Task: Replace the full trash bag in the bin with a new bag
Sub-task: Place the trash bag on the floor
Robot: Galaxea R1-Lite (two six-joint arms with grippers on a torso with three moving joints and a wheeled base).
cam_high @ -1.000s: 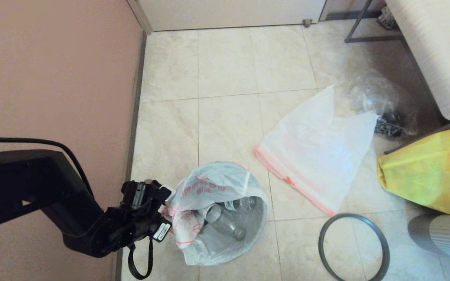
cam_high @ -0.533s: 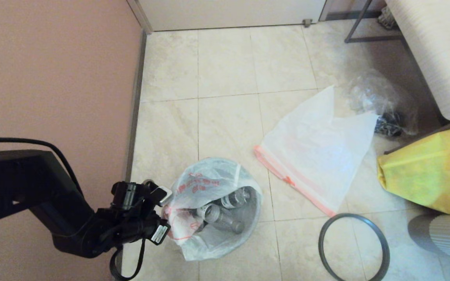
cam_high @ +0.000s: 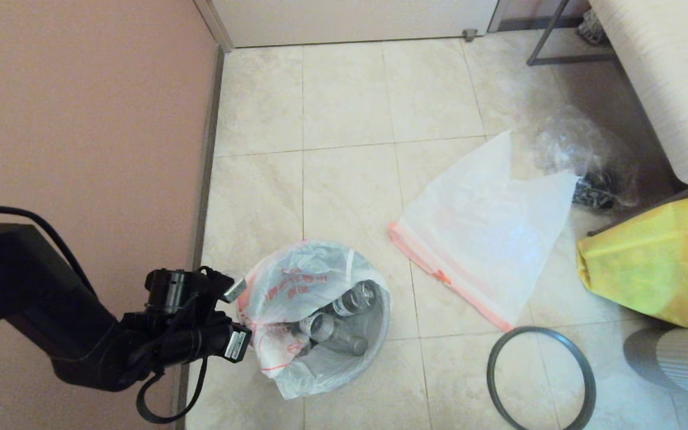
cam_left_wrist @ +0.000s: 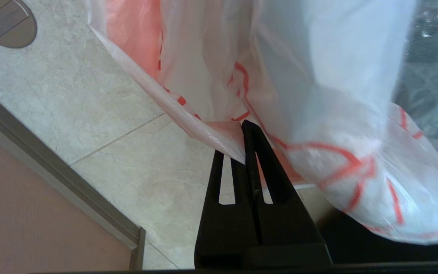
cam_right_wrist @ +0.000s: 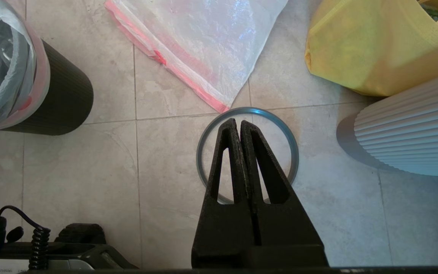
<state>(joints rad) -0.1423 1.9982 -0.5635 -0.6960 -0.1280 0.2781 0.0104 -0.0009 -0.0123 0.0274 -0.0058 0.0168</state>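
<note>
The full trash bag [cam_high: 311, 316], thin white plastic with red print and clear bottles inside, sits in the bin [cam_right_wrist: 67, 102], whose dark ribbed wall shows only in the right wrist view. My left gripper [cam_high: 247, 325] is at the bag's left edge, by the wall, and is shut on a fold of the bag's rim [cam_left_wrist: 219, 135]. The new bag [cam_high: 481, 233], milky white with an orange-pink hem, lies flat on the tiles to the right of the bin. The grey hoop rim [cam_high: 490, 373] lies on the floor near it. My right gripper [cam_right_wrist: 238, 123] hangs shut and empty above the hoop [cam_right_wrist: 297, 152].
A pink wall [cam_high: 81, 119] runs close along the bin's left side. A yellow bag [cam_high: 654, 263], a crinkled clear bag [cam_high: 577, 155], a white ribbed object [cam_high: 684, 358] and striped furniture [cam_high: 666, 77] crowd the right side. Bare tiles [cam_high: 344, 179] lie behind the bin.
My left arm has turned its gripper and moved it only a little, keeping its hold on the bag's rim. The bag's mouth has shifted left with it.
</note>
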